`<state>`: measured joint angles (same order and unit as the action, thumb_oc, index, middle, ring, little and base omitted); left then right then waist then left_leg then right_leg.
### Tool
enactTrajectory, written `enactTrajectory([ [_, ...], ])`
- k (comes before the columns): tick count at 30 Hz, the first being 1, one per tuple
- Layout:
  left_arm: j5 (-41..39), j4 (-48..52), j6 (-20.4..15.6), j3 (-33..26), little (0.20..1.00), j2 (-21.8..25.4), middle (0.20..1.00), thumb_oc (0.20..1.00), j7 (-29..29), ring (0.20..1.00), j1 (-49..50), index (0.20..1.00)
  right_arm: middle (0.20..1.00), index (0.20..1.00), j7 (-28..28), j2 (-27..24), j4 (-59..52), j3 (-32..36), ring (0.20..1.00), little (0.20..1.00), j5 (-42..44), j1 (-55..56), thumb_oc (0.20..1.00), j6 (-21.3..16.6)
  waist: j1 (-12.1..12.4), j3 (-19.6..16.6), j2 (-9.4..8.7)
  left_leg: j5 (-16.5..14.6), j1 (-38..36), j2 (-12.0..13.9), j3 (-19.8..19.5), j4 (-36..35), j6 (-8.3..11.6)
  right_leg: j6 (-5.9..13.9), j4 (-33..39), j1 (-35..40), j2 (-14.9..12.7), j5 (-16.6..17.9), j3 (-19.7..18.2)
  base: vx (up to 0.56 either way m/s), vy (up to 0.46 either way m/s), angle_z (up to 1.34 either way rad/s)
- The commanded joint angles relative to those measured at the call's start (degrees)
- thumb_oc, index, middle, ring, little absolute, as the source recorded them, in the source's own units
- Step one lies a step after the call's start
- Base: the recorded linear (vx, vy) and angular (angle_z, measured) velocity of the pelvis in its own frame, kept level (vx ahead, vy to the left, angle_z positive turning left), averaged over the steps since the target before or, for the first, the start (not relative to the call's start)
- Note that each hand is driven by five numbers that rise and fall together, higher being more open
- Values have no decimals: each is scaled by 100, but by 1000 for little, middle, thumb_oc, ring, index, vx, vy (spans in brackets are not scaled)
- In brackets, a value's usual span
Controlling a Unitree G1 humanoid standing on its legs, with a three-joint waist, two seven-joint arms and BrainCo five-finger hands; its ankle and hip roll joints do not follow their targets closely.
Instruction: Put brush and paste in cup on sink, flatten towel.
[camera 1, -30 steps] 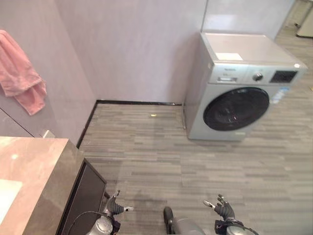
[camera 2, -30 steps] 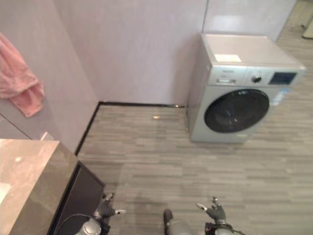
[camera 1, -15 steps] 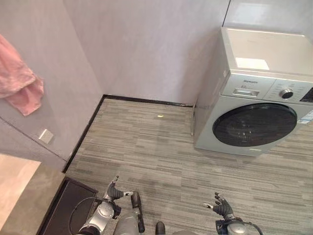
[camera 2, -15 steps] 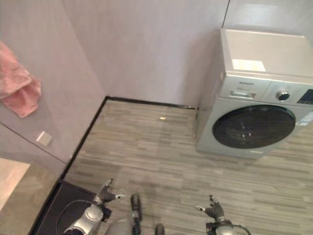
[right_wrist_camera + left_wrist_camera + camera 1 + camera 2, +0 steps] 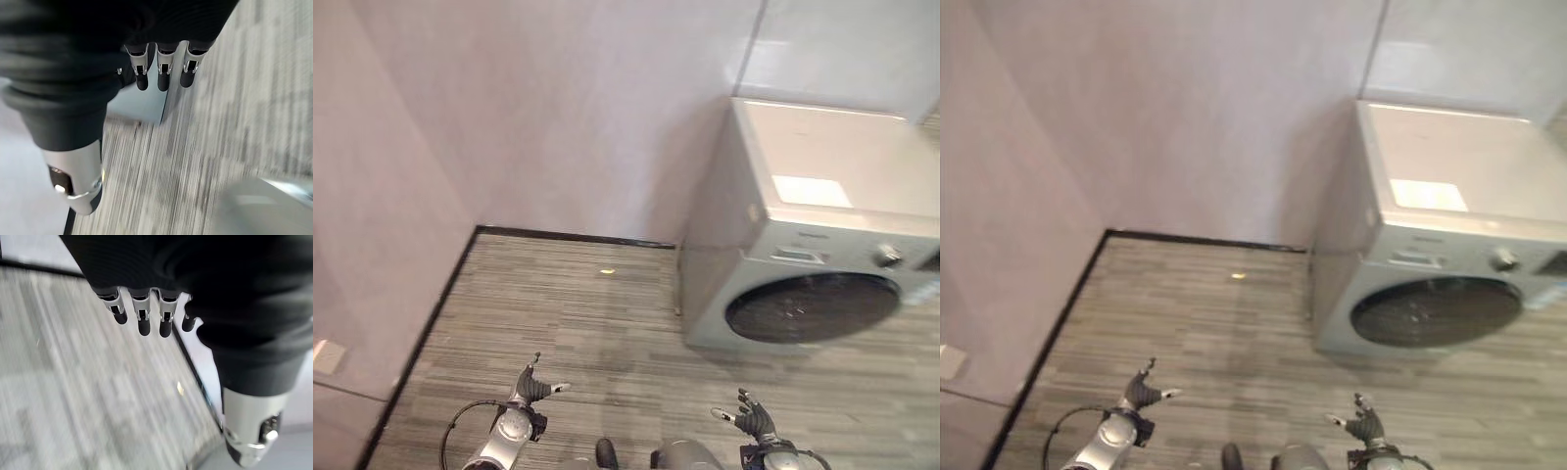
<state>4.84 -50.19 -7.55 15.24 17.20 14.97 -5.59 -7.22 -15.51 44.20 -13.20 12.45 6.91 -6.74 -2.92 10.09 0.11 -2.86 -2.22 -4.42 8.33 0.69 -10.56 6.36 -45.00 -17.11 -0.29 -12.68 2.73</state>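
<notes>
My left hand [image 5: 536, 390] hangs low at the bottom of the eye views, over the grey striped floor [image 5: 568, 313]. Its fingers [image 5: 142, 318] are straight and hold nothing. My right hand [image 5: 751, 416] hangs low on the other side, just in front of the washing machine. Its fingers [image 5: 161, 73] are also spread and relaxed, with nothing in them. Both hands are open and well apart from each other.
A silver washing machine [image 5: 813, 264] with a dark round door stands at the right against the pale wall. A black skirting [image 5: 568, 238] runs along the wall's foot. A small white socket [image 5: 325, 354] sits low on the left wall.
The whole picture has shifted, so the camera has moved: the pink towel and the counter have left the left edge. Both hands stay low and open.
</notes>
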Motion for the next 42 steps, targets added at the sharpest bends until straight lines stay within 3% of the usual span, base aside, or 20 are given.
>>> enactTrajectory([
  [1,-78,172,-195,-134,1000,347,1000,1000,82,1000,129,1000,1000,1000,125,-100,3,-189,1000,1000,-113,-279,1000,-136,68,-180,-334,89,-85,-136,-241,559,822,195,3039,455,-87,1585,23,456,-54,160],
  [4,-22,20,-202,-59,1000,310,1000,1000,2,1000,37,1000,1000,1000,111,-159,42,-123,1000,1000,-4,-230,1000,-112,-10,-179,-405,5,-361,-248,-803,483,940,322,3767,353,38,1768,-385,423,-73,169],
  [5,13,-83,-187,-8,1000,256,1000,1000,-34,1000,66,1000,1000,1000,124,-209,100,-6,1000,1000,105,-134,1000,-109,-15,-242,-499,-10,-468,-321,-1252,499,1017,360,3787,441,101,1877,-594,305,-88,204],
  [6,13,-82,-187,-7,1000,254,1000,1000,-34,1000,68,1000,1000,1000,125,-211,101,-6,1000,1000,106,-132,1000,-110,-36,-233,-492,-17,-481,-315,-1276,503,1018,358,3786,461,98,1866,-570,365,-169,259],
  [7,32,-168,-198,57,1000,196,1000,1000,-90,1000,103,1000,1000,1000,152,-240,204,88,1000,1000,185,-46,1000,-131,-14,-310,-535,-48,-459,-346,-1610,602,1035,277,3827,633,109,1858,-669,171,-102,225],
  [12,-80,-144,-203,-7,1000,203,1000,1000,-116,1000,191,1000,1000,1000,168,-375,219,118,1000,1000,195,-59,1000,-157,75,-357,-556,135,-132,-315,-1795,1224,1303,86,4065,944,-10,1785,-265,221,-139,137],
  [16,-45,74,-188,48,1000,292,1000,1000,-133,1000,11,1000,1000,1000,81,-526,-17,164,1000,1000,204,-70,1000,-174,6,-192,-580,199,531,133,-477,1937,1513,-70,4139,1247,-217,1565,289,127,-107,83],
  [18,-52,113,-195,41,1000,320,1000,1000,-121,1000,3,1000,1000,1000,91,-517,-33,194,1000,1000,228,-25,1000,-184,-25,-212,-547,297,555,254,-259,1829,1527,-86,4173,1292,-230,1518,415,174,-6,81],
  [19,-62,196,-194,47,1000,333,1000,1000,-136,1000,-15,1000,1000,1000,82,-508,-42,258,1000,1000,213,42,1000,-171,-43,-230,-511,211,594,392,13,1279,1441,-51,4229,1369,-311,1448,593,198,36,54],
  [22,-52,309,-205,57,1000,378,1000,1000,-144,1000,1,1000,1000,1000,91,-506,-101,245,1000,1000,160,50,1000,-160,-33,-257,-487,118,684,416,32,733,1388,4,4314,1428,-384,1392,680,176,85,61],
  [25,-60,505,-227,15,1000,463,1000,1000,-140,1000,133,1000,1000,1000,147,-514,-212,176,1000,1000,40,72,1000,-145,64,-260,-469,579,1215,659,100,294,1508,105,4519,1693,-527,1327,678,292,149,7],
  [29,12,685,-231,-27,1000,536,1000,1000,-138,1000,191,1000,1000,1000,164,-515,-213,105,1000,1000,-67,76,1000,-123,181,-223,-330,1242,1679,1114,759,-113,1686,210,4612,2175,-684,1144,664,390,239,3],
  [33,42,1073,-240,-230,1000,692,1000,1000,-116,1000,423,1000,1000,1000,35,-416,-632,249,1000,1000,-144,100,1000,-175,158,-286,-310,897,1551,858,707,305,1448,291,3883,2183,-1073,1090,573,358,309,-16],
  [35,152,1400,-297,-390,1000,884,1000,1000,-151,1000,740,1000,1000,1000,146,-361,-1141,343,1000,1000,51,194,1000,-271,176,-245,-383,557,1447,641,824,559,1245,342,3300,1986,-1433,1644,486,317,331,-6],
  [37,274,1443,-291,-492,1000,1046,1000,1000,-158,1000,927,1000,1000,1000,197,-383,-1474,304,1000,1000,21,227,1000,-290,201,-221,-384,411,1263,537,895,570,1122,360,2842,1768,-1542,2169,346,307,321,-11],
  [38,282,1379,-303,-540,1000,1096,1000,1000,-150,1000,960,1000,1000,1000,233,-370,-1597,290,1000,1000,101,220,1000,-326,181,-182,-350,355,1145,488,843,552,1061,361,2436,1659,-1468,2342,170,455,371,-1],
  [39,341,1337,-267,-490,1000,1095,1000,1000,-168,1000,937,1000,1000,1000,297,-387,-1811,183,1000,1000,162,182,1000,-351,44,-208,-223,282,868,372,570,349,988,307,1905,1376,-765,2117,-411,480,339,11],
  [40,393,1264,-286,-442,1000,1070,1000,1000,-160,1000,876,1000,1000,1000,311,-372,-1764,128,1000,1000,172,188,1000,-367,-33,-221,-187,261,695,312,442,216,969,270,1805,1226,-480,1936,-570,493,316,62],
  [41,400,1156,-289,-412,1000,1040,1000,1000,-138,1000,804,1000,1000,1000,324,-360,-1822,67,1000,1000,186,196,1000,-389,-68,-242,-106,279,570,317,365,100,968,202,1861,940,-232,1760,-584,352,201,90],
  [42,389,1084,-286,-391,1000,997,1000,1000,-113,1000,756,1000,1000,1000,311,-337,-1860,18,1000,1000,203,185,1000,-403,-54,-236,-75,290,449,315,344,46,977,169,1996,737,-265,1598,-298,231,123,98],
])
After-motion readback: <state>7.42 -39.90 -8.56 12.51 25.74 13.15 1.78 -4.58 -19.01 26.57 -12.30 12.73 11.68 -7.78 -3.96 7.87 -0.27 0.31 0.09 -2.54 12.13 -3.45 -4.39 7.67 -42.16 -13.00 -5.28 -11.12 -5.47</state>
